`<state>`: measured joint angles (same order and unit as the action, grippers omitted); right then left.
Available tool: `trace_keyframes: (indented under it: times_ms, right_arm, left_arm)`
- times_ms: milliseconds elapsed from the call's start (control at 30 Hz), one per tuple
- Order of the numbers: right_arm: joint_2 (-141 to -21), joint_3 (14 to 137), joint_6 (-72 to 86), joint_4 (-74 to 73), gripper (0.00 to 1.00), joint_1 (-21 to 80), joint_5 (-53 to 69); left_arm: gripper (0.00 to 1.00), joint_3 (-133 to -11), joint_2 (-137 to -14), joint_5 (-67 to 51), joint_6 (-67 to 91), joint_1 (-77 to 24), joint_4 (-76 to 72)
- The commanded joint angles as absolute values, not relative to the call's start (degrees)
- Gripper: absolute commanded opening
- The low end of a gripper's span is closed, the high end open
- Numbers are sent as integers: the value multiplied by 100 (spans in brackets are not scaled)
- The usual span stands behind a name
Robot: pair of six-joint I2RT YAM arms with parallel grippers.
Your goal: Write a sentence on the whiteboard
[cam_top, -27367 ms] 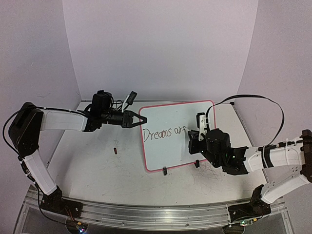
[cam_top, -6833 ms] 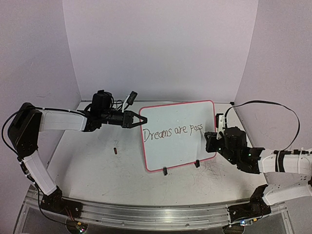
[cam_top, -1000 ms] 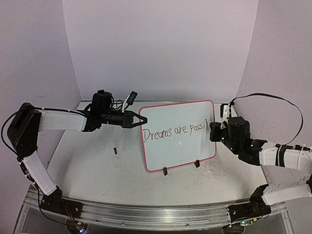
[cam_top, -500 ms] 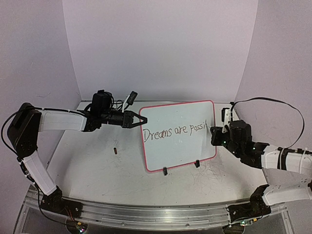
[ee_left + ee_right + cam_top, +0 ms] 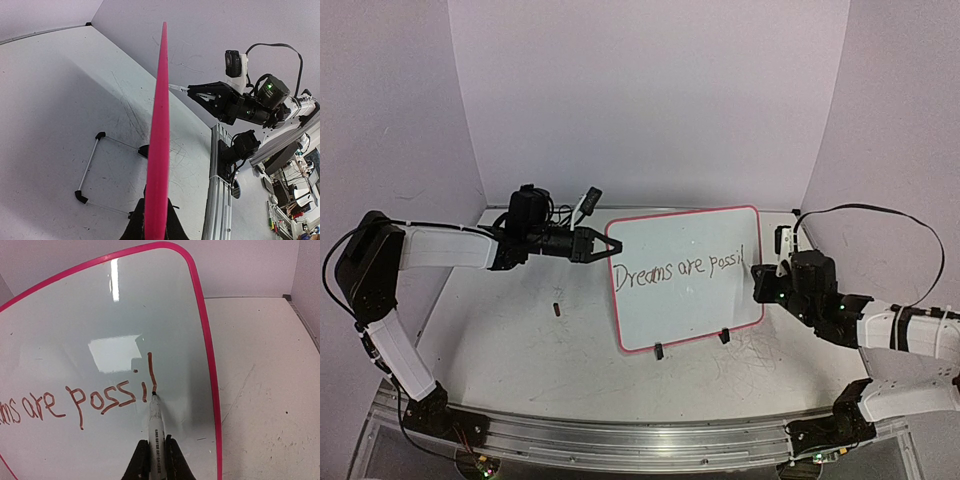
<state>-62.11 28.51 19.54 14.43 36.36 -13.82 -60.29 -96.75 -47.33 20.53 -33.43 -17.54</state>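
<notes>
Stillness on the left: the left gripper (image 5: pixel 603 244) pinches the left rim of the whiteboard (image 5: pixel 685 300) just as it did a second ago, fingers pressed onto the pink edge. The board stands mid-counter on two black clip feet (image 5: pixel 659 350), its face toward the arms. The sentence (image 5: pixel 680 268) now reads "Dreams are possil", its last tall stroke a little longer than before. The right gripper (image 5: pixel 757 279), clamped on a white marker (image 5: pixel 154 417), has sunk a little; the tip touches the foot of that stroke, just inside the right rim. A small dark red piece (image 5: pixel 556 309) lies on the counter (image 5: pixel 520 350) left of the board, well apart. A black cable (image 5: pixel 865 212) loops over the right arm. Glossy board with rounded corners; scuffed, scribbled white counter; thin reddish-brown ink
</notes>
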Motion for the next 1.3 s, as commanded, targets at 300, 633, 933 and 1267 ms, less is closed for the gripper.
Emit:
trace_keyframes:
  times_ms: [300,633,933,1267]
  right_arm:
    - [-6172,2760,2045,1299,0,3620,-1278]
    - [-6219,2614,2042,2114,0,3621,-1408]
    - [-6298,2685,1942,2327,0,3622,-1497]
    - [-6337,2751,2024,2125,0,3622,-1829]
  left_arm:
    - [0,-6126,-9544,-4565,1898,-3349,-1600]
    - [0,-6118,-9526,-4539,1890,-3349,-1600]
    - [0,-6109,-9510,-4536,1881,-3349,-1600]
    - [0,-6118,-9515,-4550,1881,-3349,-1600]
